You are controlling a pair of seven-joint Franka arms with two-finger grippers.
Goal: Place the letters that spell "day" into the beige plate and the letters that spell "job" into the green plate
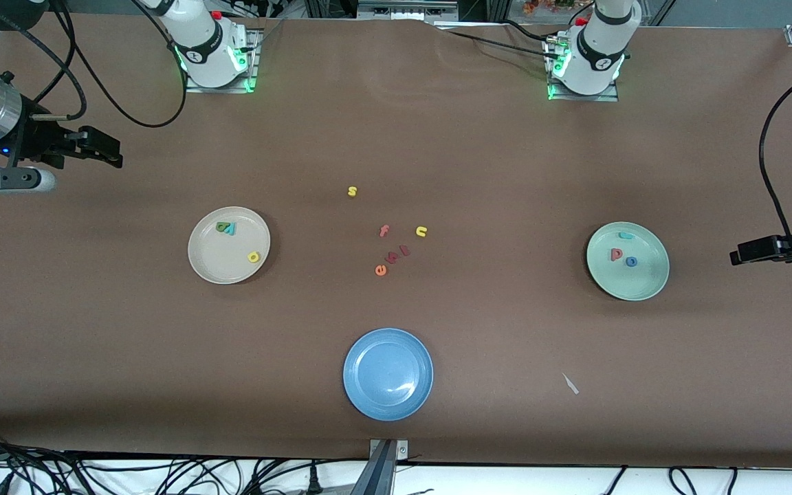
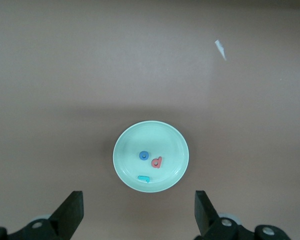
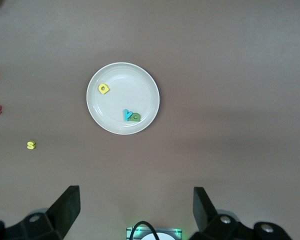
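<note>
The beige plate [image 1: 217,265] holds a dark green looped letter [image 1: 221,226] touching a teal "y" [image 1: 231,229], and a yellow looped letter [image 1: 254,257] apart from them. The green plate [image 1: 636,282] holds a teal "j" [image 1: 625,236], a pinkish-red looped letter [image 1: 617,255] and a blue "o" [image 1: 632,261]. My right gripper [image 1: 115,152] hangs open and empty high over the right arm's end of the table, looking down on the beige plate [image 3: 130,85]. My left gripper [image 2: 139,215] hangs open and empty high over the left arm's end, looking down on the green plate [image 2: 135,142].
Mid-table lie a yellow "s" [image 1: 352,191], a pink "f" [image 1: 383,231], a yellow "u" [image 1: 421,232], an orange "e" [image 1: 380,270] and two small reddish letters [image 1: 397,254]. An empty blue plate [image 1: 368,399] sits nearer the front camera. A white scrap [image 1: 570,383] lies beside it.
</note>
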